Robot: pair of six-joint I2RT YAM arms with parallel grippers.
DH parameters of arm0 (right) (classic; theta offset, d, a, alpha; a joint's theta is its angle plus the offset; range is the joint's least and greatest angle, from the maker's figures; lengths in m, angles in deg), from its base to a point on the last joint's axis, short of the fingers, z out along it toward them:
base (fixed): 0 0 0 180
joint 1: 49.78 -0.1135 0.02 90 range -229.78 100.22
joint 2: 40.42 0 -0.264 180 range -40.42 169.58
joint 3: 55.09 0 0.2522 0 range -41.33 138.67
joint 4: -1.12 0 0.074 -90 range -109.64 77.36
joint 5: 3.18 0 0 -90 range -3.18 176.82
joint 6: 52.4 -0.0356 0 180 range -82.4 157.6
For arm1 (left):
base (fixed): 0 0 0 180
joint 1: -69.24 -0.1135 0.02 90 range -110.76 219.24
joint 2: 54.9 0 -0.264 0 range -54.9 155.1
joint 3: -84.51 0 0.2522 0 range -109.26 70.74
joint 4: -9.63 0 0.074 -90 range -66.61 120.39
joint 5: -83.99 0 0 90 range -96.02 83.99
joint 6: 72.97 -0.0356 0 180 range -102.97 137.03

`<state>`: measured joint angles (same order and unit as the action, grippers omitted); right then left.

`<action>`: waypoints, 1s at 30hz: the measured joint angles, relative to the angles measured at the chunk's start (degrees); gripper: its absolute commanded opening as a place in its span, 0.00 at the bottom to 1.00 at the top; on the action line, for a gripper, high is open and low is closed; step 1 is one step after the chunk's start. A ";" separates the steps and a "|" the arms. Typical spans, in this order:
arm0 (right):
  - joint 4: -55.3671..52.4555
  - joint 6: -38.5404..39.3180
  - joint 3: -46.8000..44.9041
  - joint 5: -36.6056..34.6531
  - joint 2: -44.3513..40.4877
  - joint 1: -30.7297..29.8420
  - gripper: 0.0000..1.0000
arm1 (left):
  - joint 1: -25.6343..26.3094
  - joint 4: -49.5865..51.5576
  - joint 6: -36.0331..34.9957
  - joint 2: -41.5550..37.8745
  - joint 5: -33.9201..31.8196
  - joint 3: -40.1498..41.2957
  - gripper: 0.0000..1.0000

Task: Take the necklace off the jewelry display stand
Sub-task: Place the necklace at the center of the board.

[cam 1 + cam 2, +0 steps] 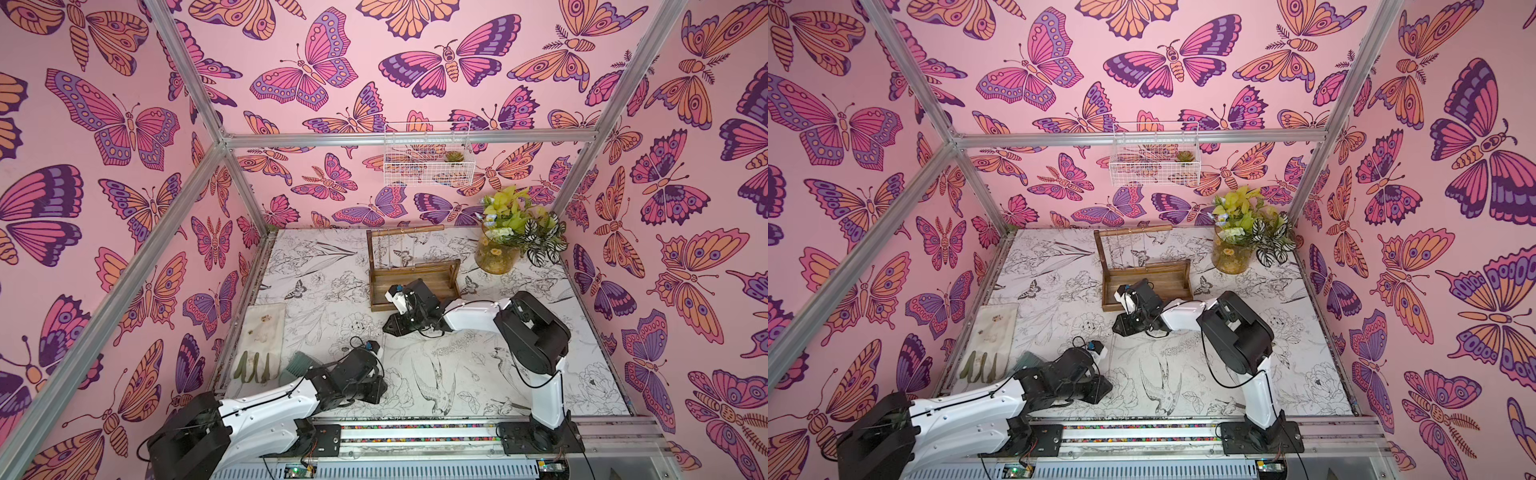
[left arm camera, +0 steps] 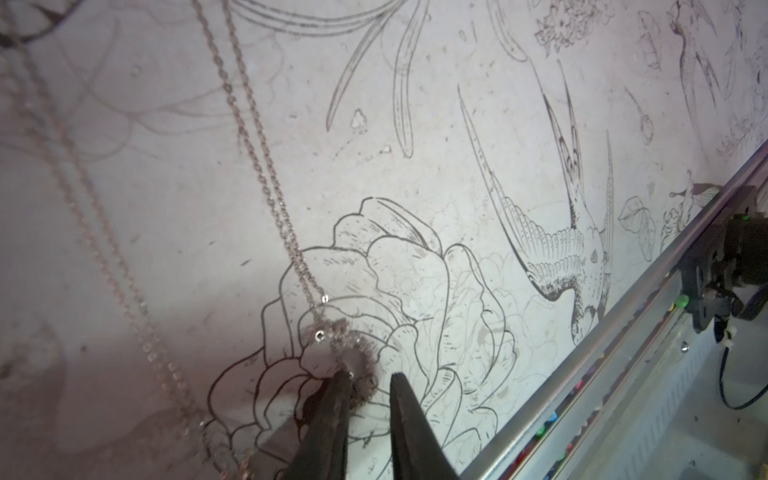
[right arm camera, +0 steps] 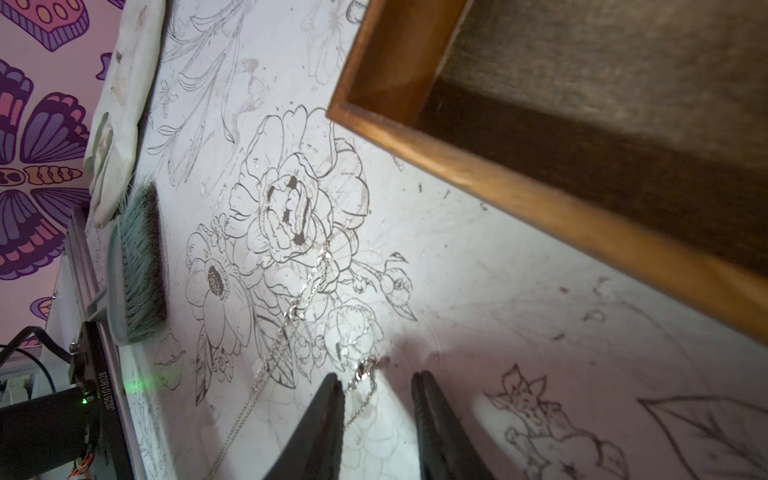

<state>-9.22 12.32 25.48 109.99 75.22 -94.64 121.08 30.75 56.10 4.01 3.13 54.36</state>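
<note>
Silver necklace [image 2: 266,183] flat near wooden stand [image 1: 446,278]

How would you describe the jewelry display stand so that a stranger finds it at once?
Look at the back of the flower-printed table, just left of the yellow glass vase with plants. There stands the jewelry display stand. It alone is dark brown wood: a slatted tray with a tall crossbar behind.

Shiny metal necklace [image 2: 357,345]; smooth varnished wooden stand [image 3: 540,212]
</note>
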 measured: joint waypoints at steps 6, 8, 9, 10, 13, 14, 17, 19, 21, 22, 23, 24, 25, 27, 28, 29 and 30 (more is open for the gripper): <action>0.02 0.00 0.02 0.00 0.00 0.11 0.34 | 0.00 0.90 0.00 -0.90 -0.11 -0.20 0.36; 0.00 0.00 0.02 0.00 0.00 0.11 0.34 | 0.00 1.99 -0.04 -1.66 -0.22 -0.22 0.40; 0.02 -0.02 0.02 0.00 0.00 0.11 0.34 | 0.00 2.58 -0.07 -2.14 -0.31 -0.26 0.40; 0.00 0.00 0.02 0.00 0.00 0.11 0.34 | 0.00 3.30 -0.07 -2.58 -0.48 -0.31 0.41; 0.00 -0.02 0.02 0.00 0.00 0.13 0.34 | 0.07 5.44 -0.07 -4.02 -1.27 -0.46 0.47; 0.00 -0.02 0.02 0.00 0.00 0.13 0.35 | 0.07 6.27 -0.09 -4.63 -1.51 -0.59 0.49; 0.00 -0.02 0.02 0.02 0.00 0.15 0.37 | 0.07 8.28 -0.39 -6.69 -1.92 -0.87 0.55; 0.00 -0.04 0.04 0.04 -0.04 0.15 0.40 | 0.07 9.99 -0.83 -7.93 -2.32 -1.90 0.59; -0.24 -0.04 0.11 0.00 -0.26 0.15 0.44 | 0.07 11.17 -1.46 -9.11 -2.78 -3.56 0.62; -0.57 -0.04 0.11 0.00 -0.52 0.17 0.46 | 0.07 11.43 -1.62 -9.53 -2.99 -4.35 0.63; -1.03 -0.02 0.11 -0.02 -0.94 0.22 0.49 | 0.04 11.69 -1.99 -9.90 -3.19 -5.18 0.65; -1.36 -0.11 0.11 -0.04 -1.46 0.22 0.51 | 0.07 11.96 -2.36 -10.14 -3.34 -5.95 0.66; -1.60 -0.09 0.11 -0.04 -2.05 0.26 0.53 | 0.07 12.17 -2.60 -10.23 -3.52 -6.51 0.68; -2.40 -0.15 0.11 -0.17 -3.72 0.35 0.57 | 0.04 12.74 -3.08 -10.21 -4.17 -7.65 0.72; -2.82 -0.15 0.11 -0.20 -4.55 0.44 0.57 | 0.04 13.09 -3.21 -10.21 -4.55 -8.17 0.74; -3.28 -0.17 0.11 -0.22 -5.57 0.57 0.58 | 0.04 13.46 -3.41 -10.21 -4.85 -8.74 0.77; -3.76 -0.17 0.11 -0.26 -6.43 0.72 0.59 | 0.02 13.90 -3.63 -10.14 -5.25 -9.33 0.79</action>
<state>-12.98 12.15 25.58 109.73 68.79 -93.92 121.10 44.65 52.47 -6.13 -2.11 45.03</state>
